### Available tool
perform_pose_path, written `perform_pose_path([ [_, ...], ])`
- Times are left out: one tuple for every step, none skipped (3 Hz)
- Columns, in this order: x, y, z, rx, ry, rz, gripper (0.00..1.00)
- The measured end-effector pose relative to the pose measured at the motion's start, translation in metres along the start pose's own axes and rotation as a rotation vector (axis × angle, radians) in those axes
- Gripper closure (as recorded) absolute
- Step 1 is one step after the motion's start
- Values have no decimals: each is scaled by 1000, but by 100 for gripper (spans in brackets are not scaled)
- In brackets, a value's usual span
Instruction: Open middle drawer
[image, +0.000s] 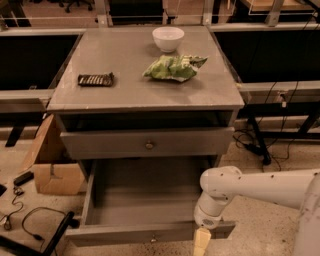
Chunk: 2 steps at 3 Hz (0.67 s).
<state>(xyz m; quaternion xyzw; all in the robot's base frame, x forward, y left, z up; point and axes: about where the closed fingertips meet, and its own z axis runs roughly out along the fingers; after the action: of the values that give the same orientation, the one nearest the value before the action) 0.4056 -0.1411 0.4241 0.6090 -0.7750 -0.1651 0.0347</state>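
The middle drawer (145, 232) is pulled far out of the grey cabinet (145, 95), and its grey inside looks empty. Its small knob (152, 240) shows on the flat front near the bottom edge of the view. The uppermost drawer (147, 143), with a brass knob, stands slightly out above it. The lowest drawer is hidden beneath the open one. My gripper (201, 242) hangs from the white arm (260, 190) at the right end of the middle drawer's front, pointing down at the drawer's front edge.
On the cabinet top are a white bowl (168, 38), a green chip bag (172, 67) and a dark snack bar (95, 79). A cardboard box (52, 167) and cables (30, 222) lie on the floor at left. Cables and a table leg (257, 142) are at right.
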Motion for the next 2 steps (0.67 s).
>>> perform_pose_path([
  [12, 18, -72, 80, -6, -34, 0],
  [28, 38, -161, 171, -21, -69, 0],
])
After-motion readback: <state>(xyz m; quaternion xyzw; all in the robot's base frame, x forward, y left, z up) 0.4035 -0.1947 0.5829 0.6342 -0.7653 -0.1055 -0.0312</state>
